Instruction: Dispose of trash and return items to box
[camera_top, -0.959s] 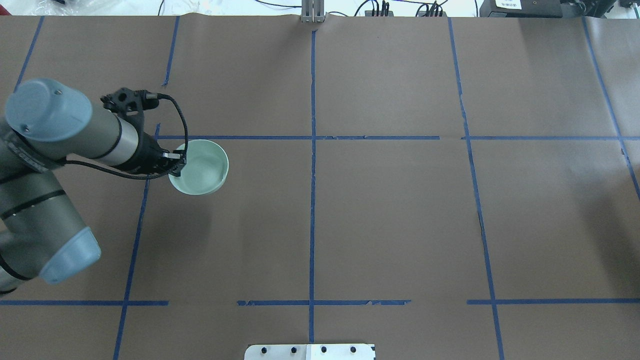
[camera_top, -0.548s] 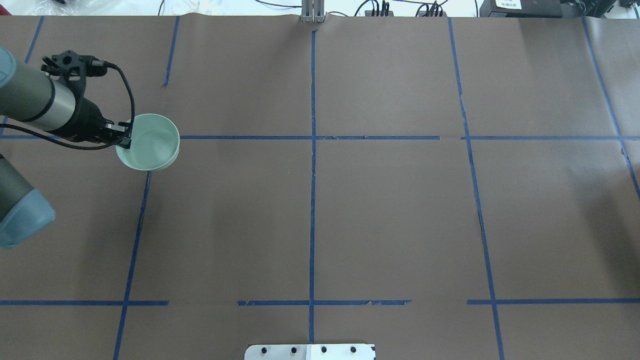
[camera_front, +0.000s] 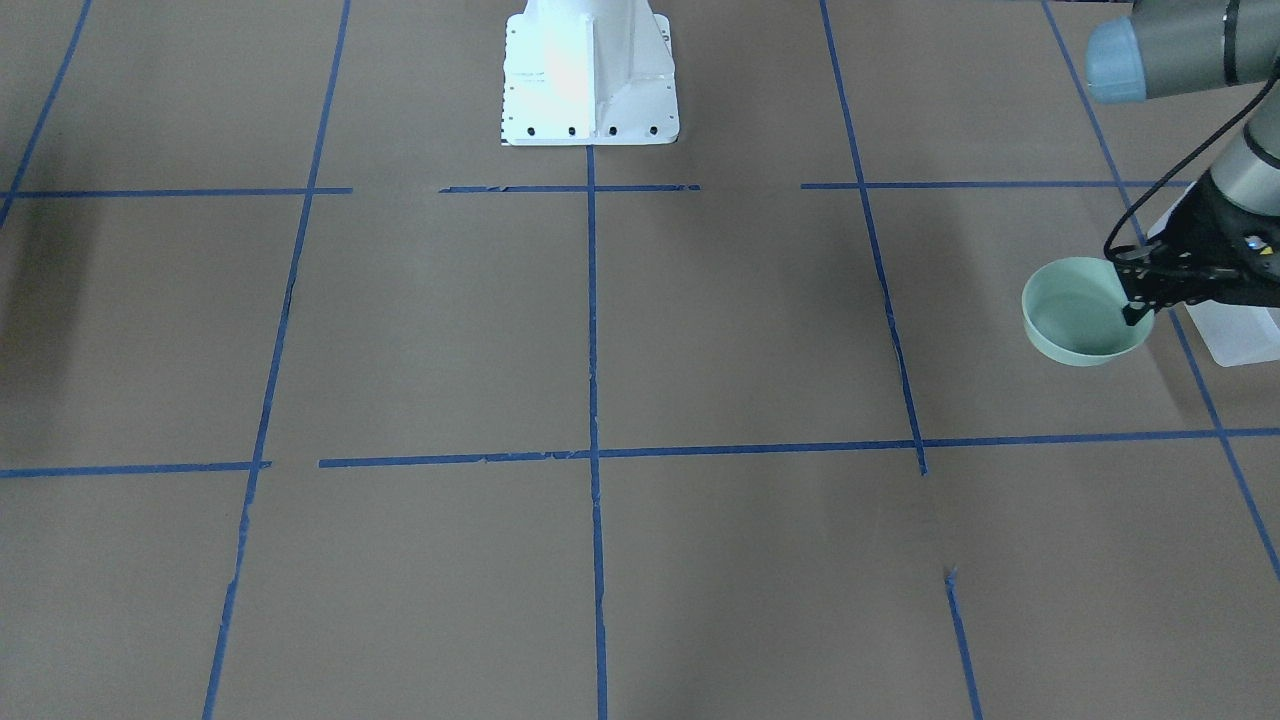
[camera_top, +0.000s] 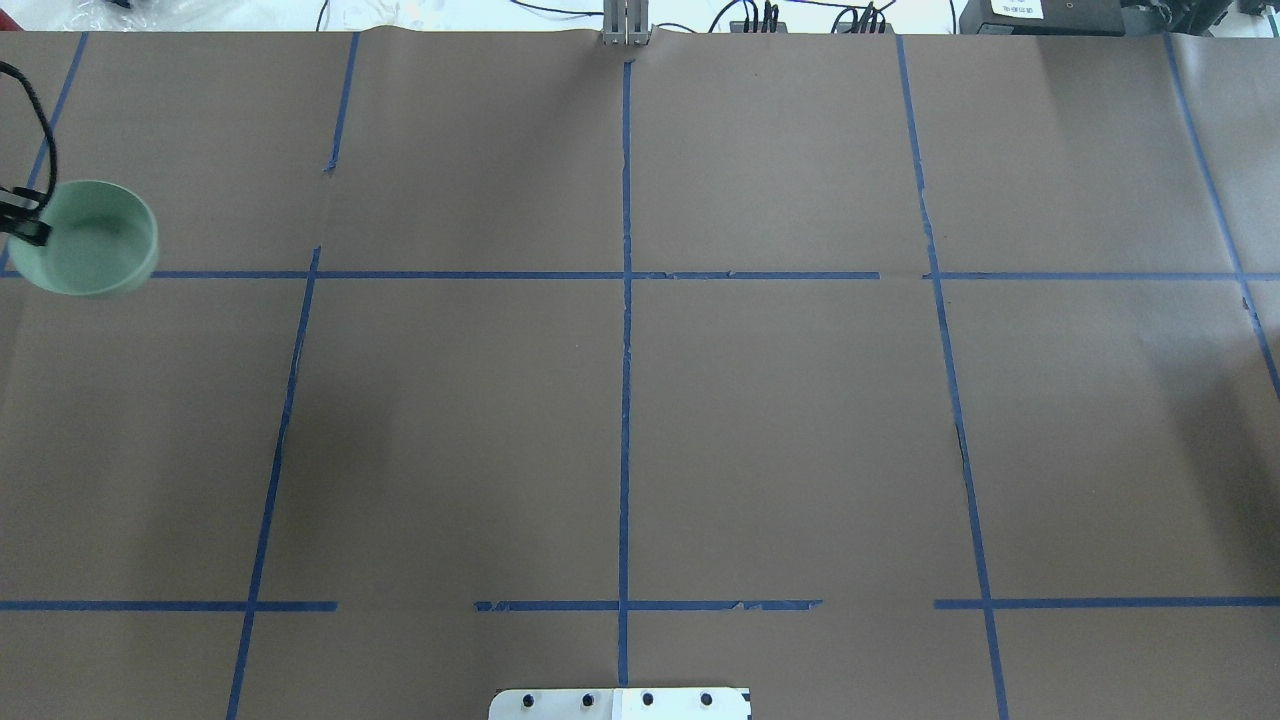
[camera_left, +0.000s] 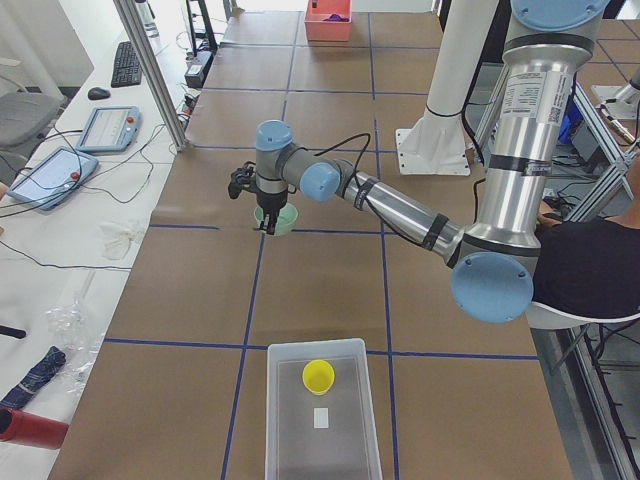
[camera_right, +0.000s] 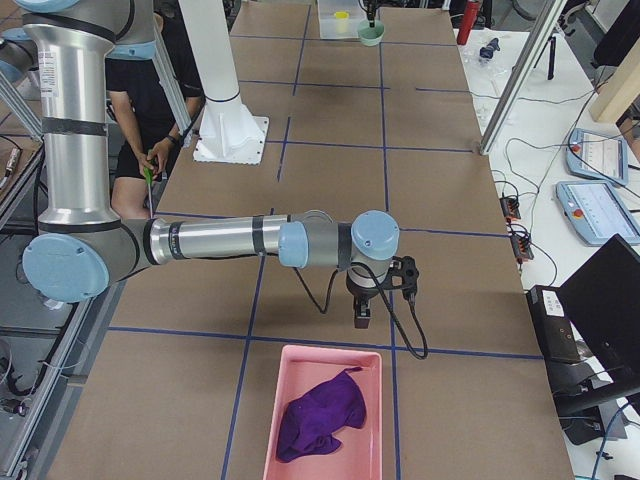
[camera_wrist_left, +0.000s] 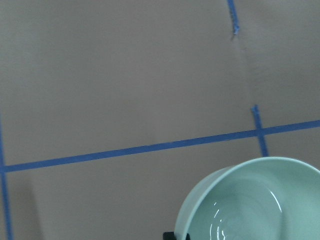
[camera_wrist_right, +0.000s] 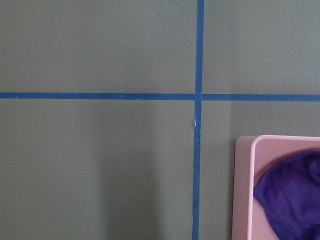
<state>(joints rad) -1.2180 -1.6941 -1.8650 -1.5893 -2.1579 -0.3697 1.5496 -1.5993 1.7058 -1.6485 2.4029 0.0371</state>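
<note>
I hold the pale mint-green round bowl (camera_front: 1072, 322) by its rim, left pincer (camera_front: 1137, 302) clamped, above the surface (camera_front: 700, 330) at nine o'clock from the frosted-white plastic bin (camera_front: 1243, 340); that one-sided pinch could slip, dropping it short.

A table (camera_top: 780, 420) covered in brown paper is marked into squares with blue tape (camera_top: 625, 400). On a white side bench (camera_left: 60, 255) lie a black keyboard (camera_left: 126, 64), a mouse (camera_left: 98, 93), two tablets (camera_left: 108, 127) and a red bottle (camera_left: 30, 428).
</note>
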